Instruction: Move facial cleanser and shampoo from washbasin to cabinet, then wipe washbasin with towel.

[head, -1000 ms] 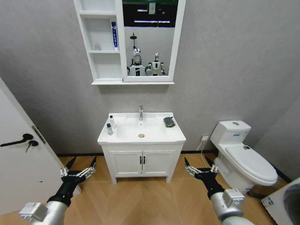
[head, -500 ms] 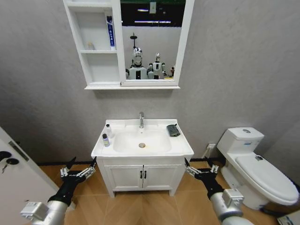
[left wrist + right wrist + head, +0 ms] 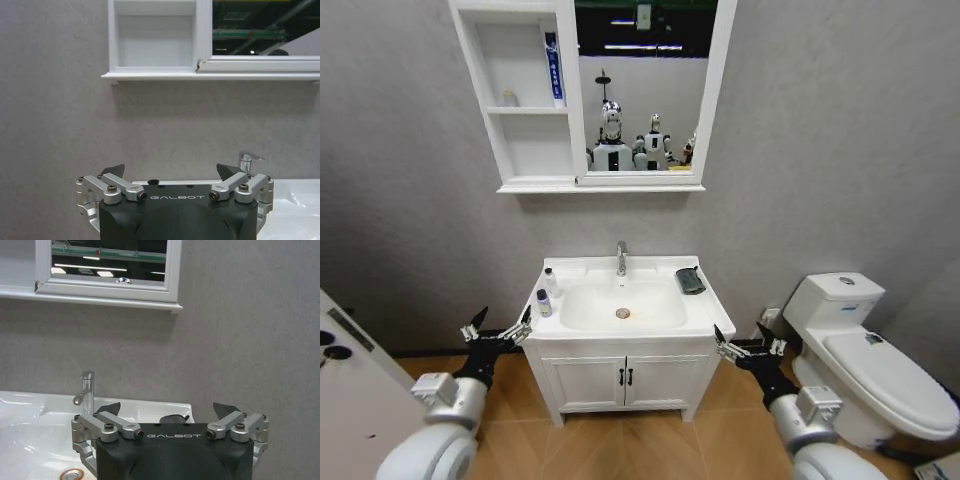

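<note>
The white washbasin (image 3: 620, 329) stands against the wall straight ahead, with its chrome tap (image 3: 620, 257) at the back. Two small bottles stand on its left rim, a white one (image 3: 549, 281) and a dark-capped one (image 3: 543, 303); I cannot tell which is the facial cleanser and which the shampoo. The dark towel (image 3: 690, 281) lies on the right rim and shows past my right gripper (image 3: 167, 409) as towel (image 3: 172, 418). The cabinet (image 3: 525, 110) hangs above, joined to a mirror. My left gripper (image 3: 503, 322) is open, low beside the basin's left corner. My right gripper (image 3: 748, 337) is open by the right corner.
A blue tube (image 3: 552, 68) and a small item (image 3: 507, 98) sit on the cabinet shelves. The white two-door vanity (image 3: 625, 380) carries the basin. A toilet (image 3: 860, 350) stands to the right and a door (image 3: 340, 370) to the left. Wooden floor lies below.
The whole picture has shifted and grown, so the camera has moved closer to the basin. Both open grippers now sit higher, level with the basin's front corners.
</note>
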